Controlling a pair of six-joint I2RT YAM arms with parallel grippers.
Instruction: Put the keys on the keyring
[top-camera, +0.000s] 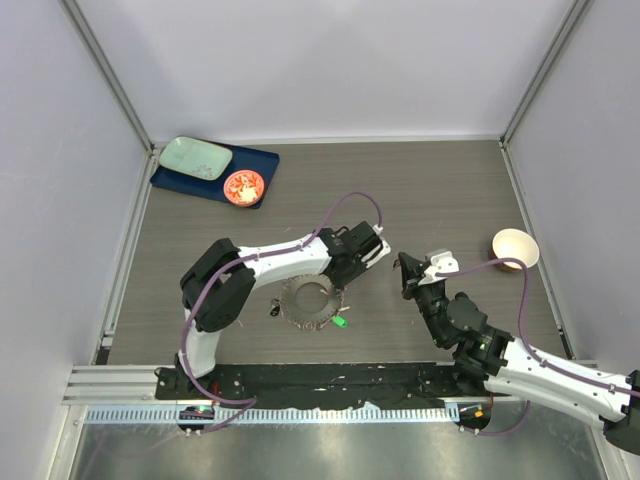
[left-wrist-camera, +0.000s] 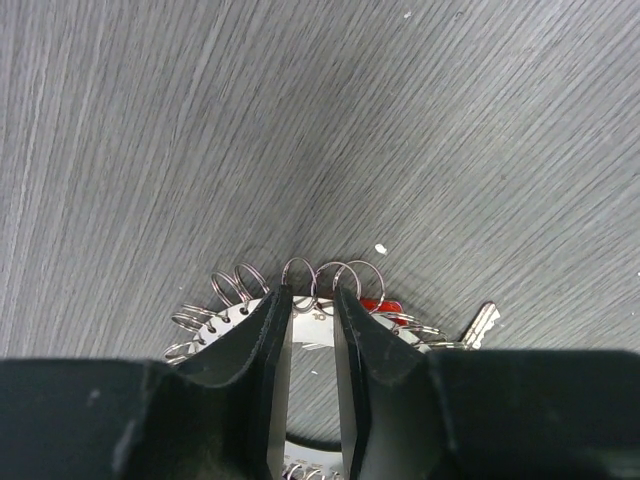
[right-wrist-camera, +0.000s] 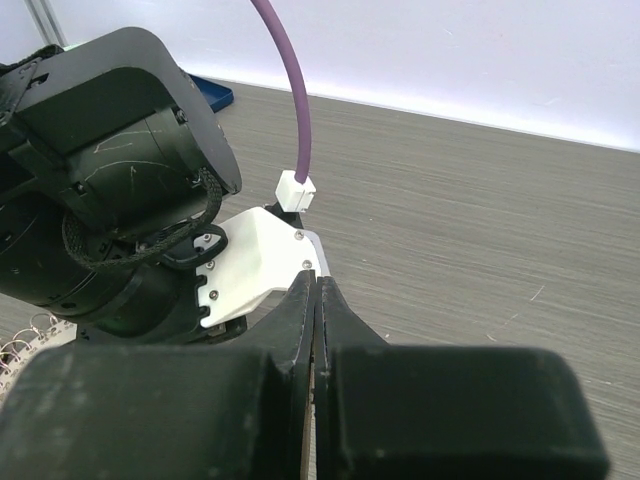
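The grey wood-grain surface (top-camera: 450, 190) carries everything. The left gripper (left-wrist-camera: 312, 296) reaches down over the keyring (top-camera: 303, 319), its fingers a narrow gap apart astride the ring's rim. Whether they actually pinch it cannot be told from the wrist view. The right gripper (right-wrist-camera: 315, 300) hangs to the right, well apart from the ring, fingers pressed together on a small key. The keyring lies flat near the surface's front middle. A green key (top-camera: 341, 321) lies just beside its near-right edge. A red key (left-wrist-camera: 381, 304) head peeps out at the rim beside the left gripper.

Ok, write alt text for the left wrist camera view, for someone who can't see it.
Two black fingers, slightly apart, straddle the wire-looped rim of the keyring. A red key tag and a silver key show at right, on a grey wood-grain table.
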